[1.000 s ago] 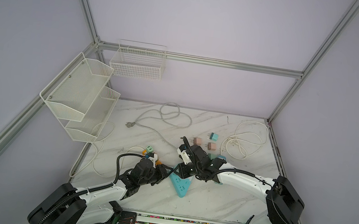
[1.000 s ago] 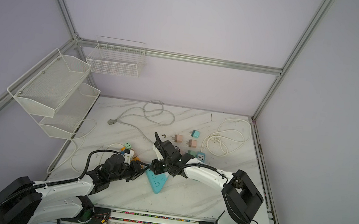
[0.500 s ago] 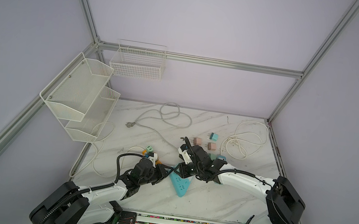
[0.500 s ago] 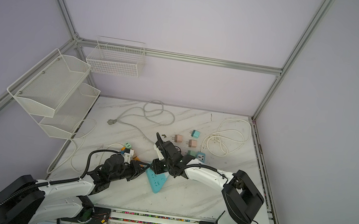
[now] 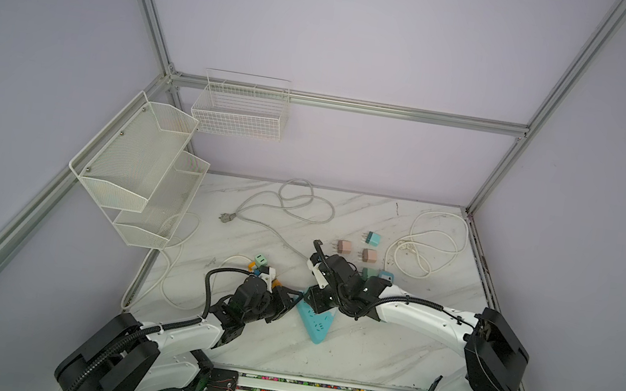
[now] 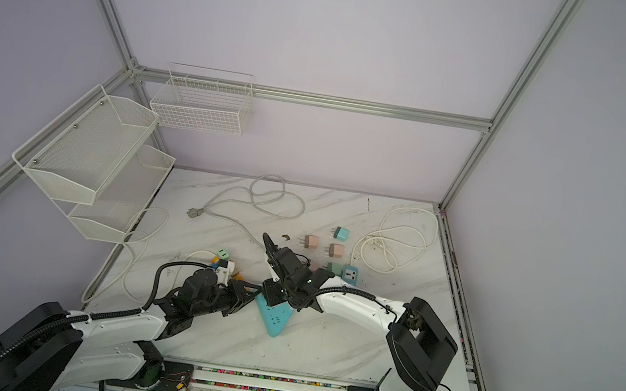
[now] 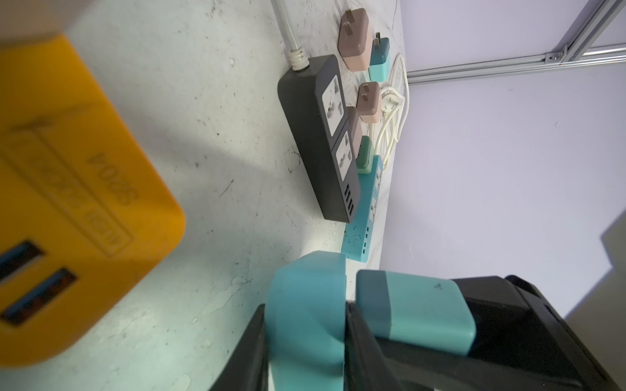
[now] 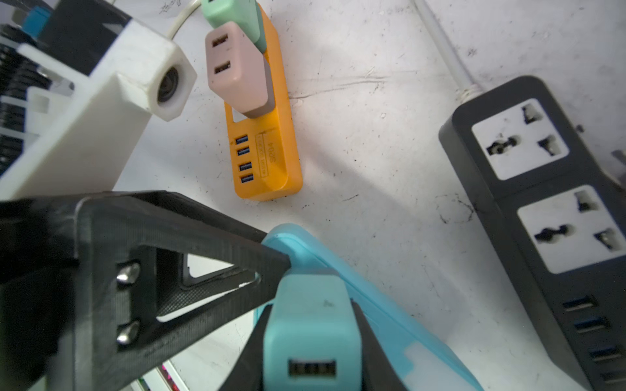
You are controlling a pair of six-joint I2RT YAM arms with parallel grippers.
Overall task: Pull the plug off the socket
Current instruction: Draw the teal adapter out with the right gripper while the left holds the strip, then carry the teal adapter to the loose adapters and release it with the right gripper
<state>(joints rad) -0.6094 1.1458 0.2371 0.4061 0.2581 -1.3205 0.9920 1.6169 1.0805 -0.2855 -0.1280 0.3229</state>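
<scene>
Right claw [image 8: 311, 342] is clamping the teal plug [image 8: 311, 315], one finger pressing on each side, with the plug's USB port facing the right wrist camera. The plug is sitting at the narrow end of the teal power strip [image 5: 315, 324]. That strip is lying on the surface [image 5: 363, 351] near the front middle, between the two arms.

Left claw [image 7: 305, 338] is gripping that same end of the strip, a finger on each side of it. The nearer finger is running right beside the plug.

In the left wrist view a thin dark gap is showing between plug body and strip face. Can't tell whether the prongs are in the socket. In both top views the right claw is covering the plug.

Orange power strip [image 8: 267, 152] is lying just beside the left claw, carrying a pink charger [image 8: 237, 67] and a green plug [image 8: 233, 13]. Black power strip [image 8: 542, 203] is lying near the teal one, on the right arm's side.

Farther back, loose pink plug [image 5: 345, 246], second pink plug [image 5: 369, 256] and loose teal charger [image 5: 373, 238] are sitting close together. White cord coil [image 5: 430, 243] is lying at the back right.
</scene>
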